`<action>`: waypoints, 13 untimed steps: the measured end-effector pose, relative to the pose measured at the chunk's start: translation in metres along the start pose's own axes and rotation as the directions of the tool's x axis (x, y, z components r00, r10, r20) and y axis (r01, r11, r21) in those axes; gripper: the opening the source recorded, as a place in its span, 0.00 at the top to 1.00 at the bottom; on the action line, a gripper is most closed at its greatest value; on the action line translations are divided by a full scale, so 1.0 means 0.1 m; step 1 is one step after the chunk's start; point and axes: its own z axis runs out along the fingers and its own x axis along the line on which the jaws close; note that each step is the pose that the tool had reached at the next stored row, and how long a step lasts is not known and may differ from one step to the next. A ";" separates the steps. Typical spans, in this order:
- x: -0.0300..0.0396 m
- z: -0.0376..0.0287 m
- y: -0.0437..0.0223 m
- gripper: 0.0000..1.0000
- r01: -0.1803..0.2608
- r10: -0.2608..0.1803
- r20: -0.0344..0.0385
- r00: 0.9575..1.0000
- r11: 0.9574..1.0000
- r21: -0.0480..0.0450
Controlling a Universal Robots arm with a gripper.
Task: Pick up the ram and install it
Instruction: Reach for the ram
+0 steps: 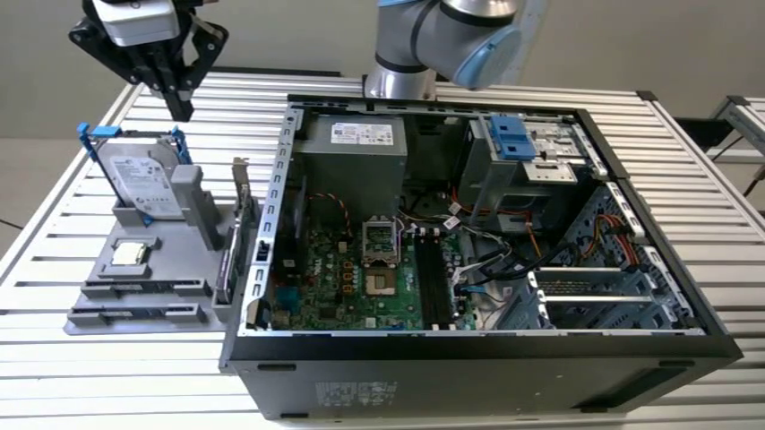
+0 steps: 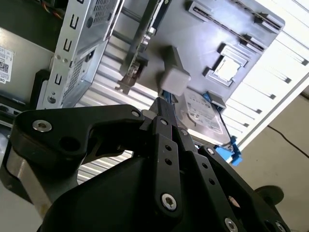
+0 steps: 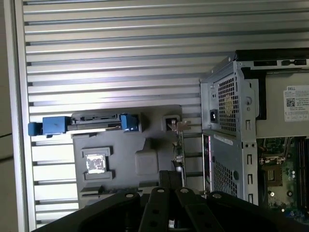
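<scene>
- Off the computer case [image 1: 478, 367], to the exterior view's left, your gripper [image 1: 179, 109] hangs above the slatted table [image 1: 239, 116], jaws pressed together with nothing between them
- Beside the case on that same side, a grey holder [image 1: 96, 293] carries a hard drive [image 1: 141, 184] with blue brackets and a square processor chip [image 1: 129, 255]
- Between holder and case, a bracketed card [image 1: 243, 224] stands on edge
- Inside the case, black slots [image 1: 433, 282] run along the motherboard [image 1: 340, 278]; you cannot tell whether the ram sits in one
</scene>
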 end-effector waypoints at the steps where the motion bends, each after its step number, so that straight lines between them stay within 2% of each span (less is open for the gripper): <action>1: 0.009 0.000 -0.001 1.00 0.000 0.000 0.000 1.000 1.000 0.000; 13: 0.108 -0.002 -0.008 1.00 0.000 0.000 0.000 1.000 1.000 0.000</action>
